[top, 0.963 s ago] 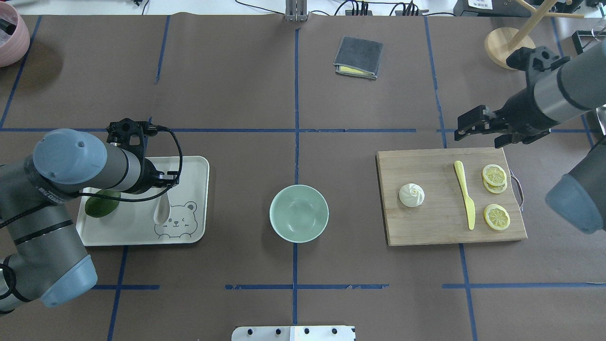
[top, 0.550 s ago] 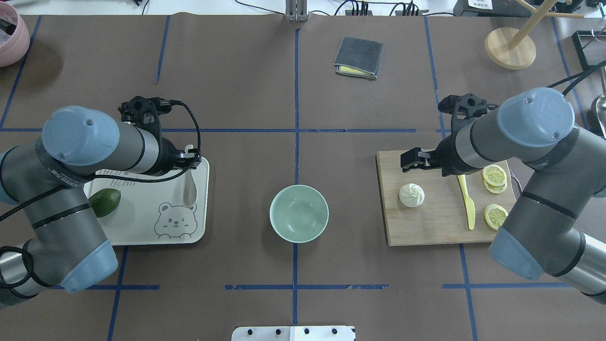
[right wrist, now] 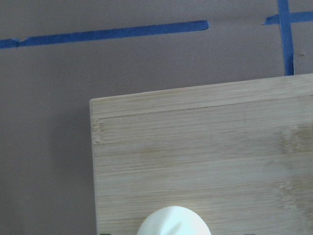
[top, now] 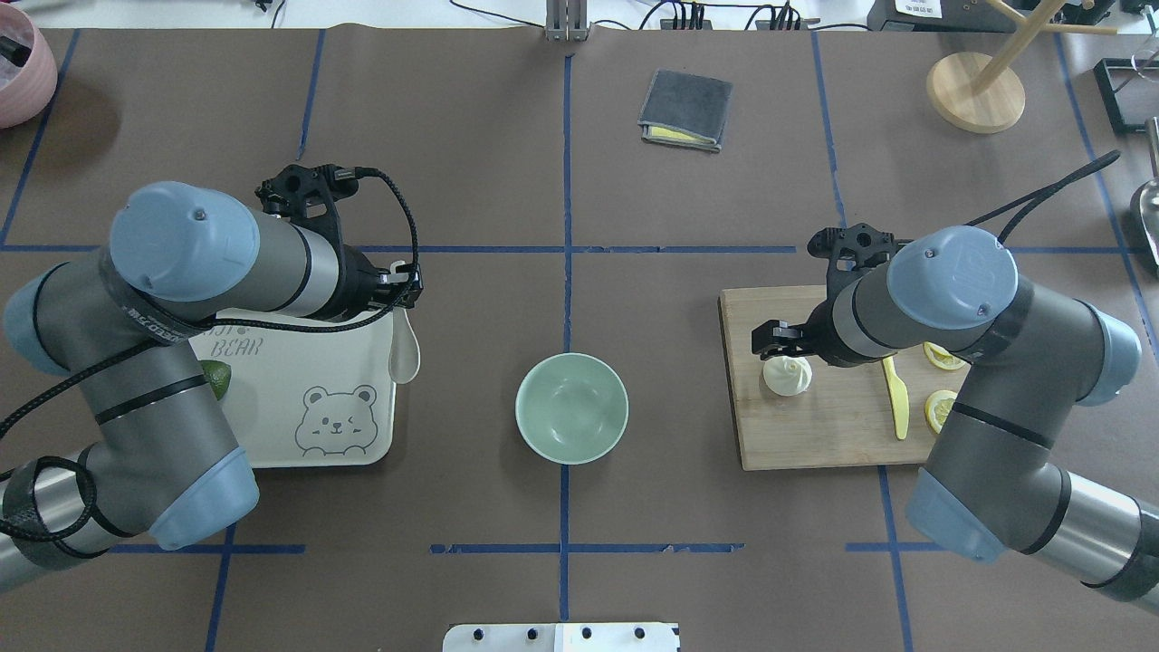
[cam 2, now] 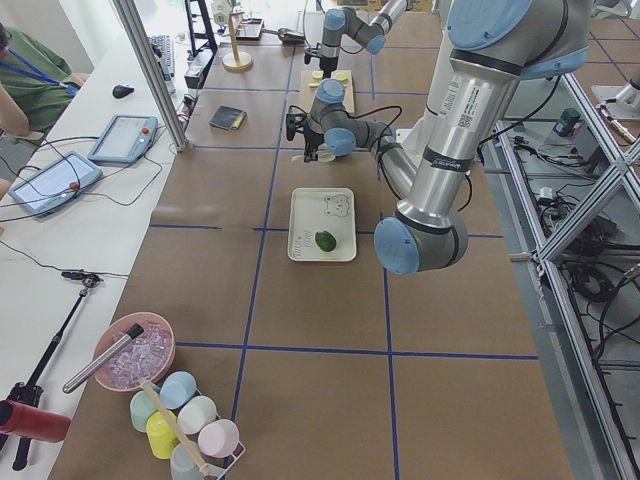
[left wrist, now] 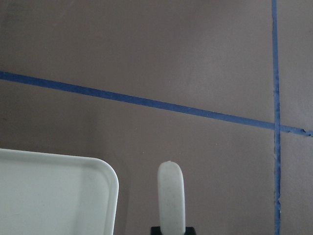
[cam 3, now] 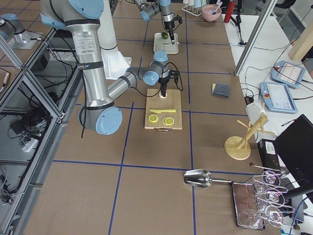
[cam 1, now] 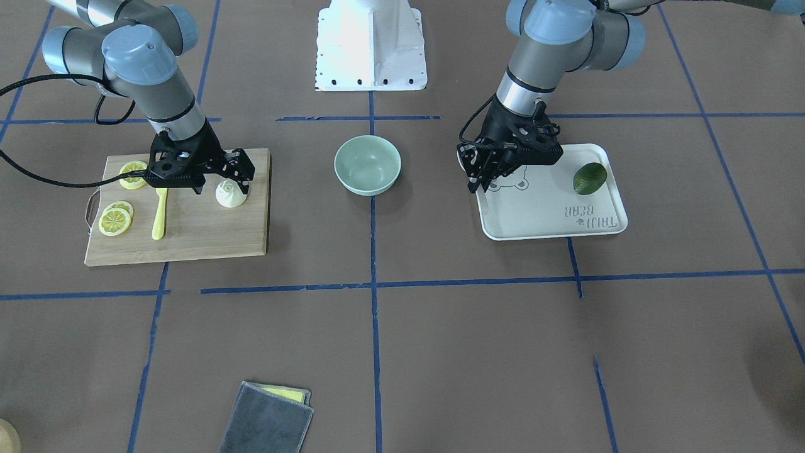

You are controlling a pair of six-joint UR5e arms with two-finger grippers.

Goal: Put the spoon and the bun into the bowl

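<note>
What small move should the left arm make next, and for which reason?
Probably the left pincer should travel sideways toward the bowl, at about its present height. It grips the spoon by the handle, with the scoop hanging down just past the edge of the tray. The spoon is not yet over the bowl, which looks empty.

Mint-green bowl (top: pixel 571 407), white bun (top: pixel 786 377), beige spoon (top: pixel 404 353)

- Left gripper (top: pixel 405 288), clamped on handle of spoon (top: pixel 405 355); scoop at right edge of tray (top: pixel 272 430).
- Bowl (top: pixel 571 407), at table centre, between tray and cutting board (top: pixel 815 436).
- Right gripper (top: pixel 771 337), close over bun (top: pixel 786 377) on cutting board; contact unclear.
- Yellow knife (top: pixel 896 398), right of bun.
</note>
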